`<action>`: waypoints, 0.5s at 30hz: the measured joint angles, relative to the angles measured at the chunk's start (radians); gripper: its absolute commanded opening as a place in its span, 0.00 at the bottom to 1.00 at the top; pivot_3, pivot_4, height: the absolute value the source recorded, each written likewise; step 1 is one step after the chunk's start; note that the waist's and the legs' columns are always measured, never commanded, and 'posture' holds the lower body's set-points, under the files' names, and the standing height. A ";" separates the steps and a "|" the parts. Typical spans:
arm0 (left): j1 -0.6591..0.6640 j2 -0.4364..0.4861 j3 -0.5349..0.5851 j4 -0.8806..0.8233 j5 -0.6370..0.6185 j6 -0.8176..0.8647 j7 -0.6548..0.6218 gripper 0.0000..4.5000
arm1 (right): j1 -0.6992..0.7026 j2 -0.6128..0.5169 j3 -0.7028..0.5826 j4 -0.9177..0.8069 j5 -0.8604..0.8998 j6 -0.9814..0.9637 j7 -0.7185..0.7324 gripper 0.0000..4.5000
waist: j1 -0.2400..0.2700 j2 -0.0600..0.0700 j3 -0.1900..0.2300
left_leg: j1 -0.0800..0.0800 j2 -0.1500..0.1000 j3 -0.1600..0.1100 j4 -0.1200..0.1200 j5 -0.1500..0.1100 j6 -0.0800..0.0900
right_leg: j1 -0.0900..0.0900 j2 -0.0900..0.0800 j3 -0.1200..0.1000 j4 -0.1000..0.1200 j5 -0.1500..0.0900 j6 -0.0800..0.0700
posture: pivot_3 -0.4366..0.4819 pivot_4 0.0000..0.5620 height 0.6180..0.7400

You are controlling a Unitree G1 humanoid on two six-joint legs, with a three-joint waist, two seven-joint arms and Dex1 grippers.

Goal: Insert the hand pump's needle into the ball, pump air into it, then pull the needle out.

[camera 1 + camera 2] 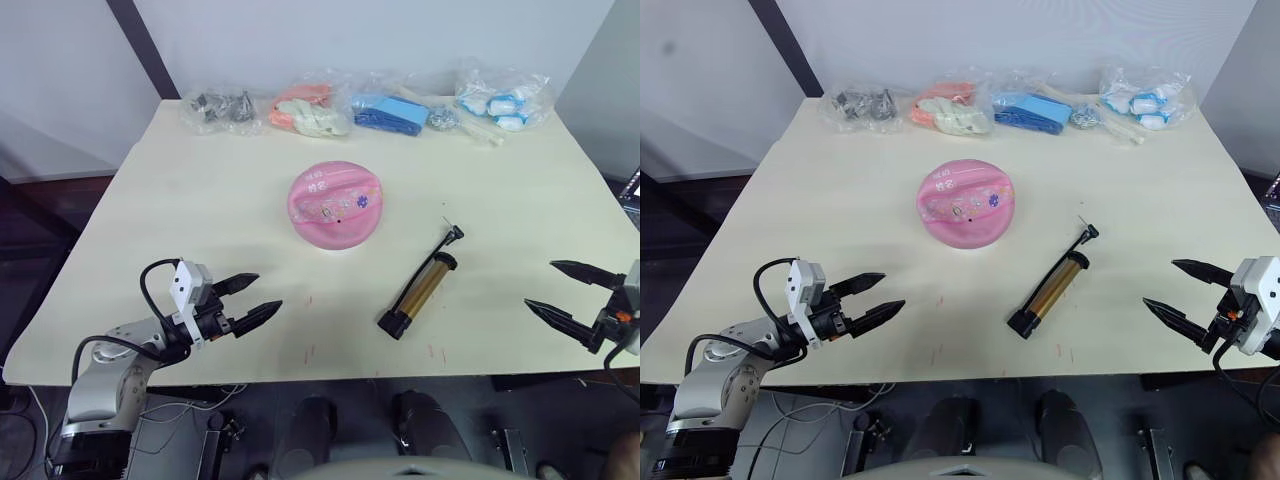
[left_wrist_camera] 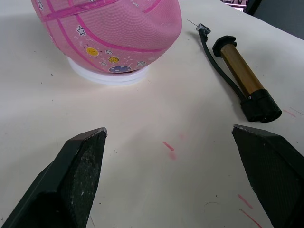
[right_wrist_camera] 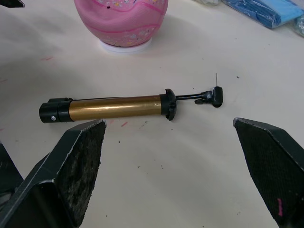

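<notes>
A: Well, where's everything?
B: Ball (image 1: pixel 336 205) mid-tabletop on a white ring (image 2: pixel 107 77). Pump (image 1: pixel 421 293) lies toward the right front edge, needle (image 3: pixel 216 79) pointing at the far edge.
A: Hands?
B: Left hand (image 1: pixel 252 302) and right hand (image 1: pixel 562 292) both spread, empty, near the front corners.
A: Handling?
B: Barrel looks stiff, slick, light; grip mid-barrel. Needle's probably fragile.

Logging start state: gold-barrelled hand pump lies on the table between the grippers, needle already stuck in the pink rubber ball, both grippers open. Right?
Not quite. The needle is free, apart from the pink rubber ball, as the right wrist view shows. The gold-barrelled hand pump does lie between the open left gripper and right gripper.
</notes>
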 measured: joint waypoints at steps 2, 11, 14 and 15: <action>-0.004 0.000 -0.002 0.000 0.000 0.003 0.001 0.99 | 0.004 0.001 -0.003 -0.002 0.001 -0.001 -0.001 1.00 | 0.000 0.000 0.000 | 0.000 0.000 0.000 0.000 0.000 0.000 | 0.000 0.000 0.000 0.000 0.000 0.000 | 0.48 0.27 1.00; -0.071 0.008 -0.015 -0.009 -0.012 0.047 -0.013 0.99 | 0.032 0.024 -0.007 -0.044 0.018 -0.018 0.002 1.00 | -0.001 0.000 0.000 | 0.000 0.000 0.000 0.000 0.000 0.000 | 0.000 0.001 0.000 0.000 0.000 0.000 | 0.48 0.27 1.00; -0.115 0.050 -0.045 -0.036 -0.013 0.067 -0.060 0.99 | 0.042 0.024 -0.024 -0.093 0.050 -0.040 0.034 1.00 | 0.000 0.000 0.000 | 0.000 0.000 0.000 0.000 0.000 0.000 | 0.000 0.001 0.000 0.000 0.000 0.000 | 0.48 0.27 1.00; -0.119 0.055 -0.046 -0.041 -0.013 0.067 -0.064 0.99 | 0.043 0.023 -0.029 -0.098 0.054 -0.041 0.038 1.00 | 0.000 0.000 0.000 | 0.000 0.000 0.000 0.000 0.000 0.000 | 0.000 0.001 0.000 0.000 0.000 0.000 | 0.48 0.27 1.00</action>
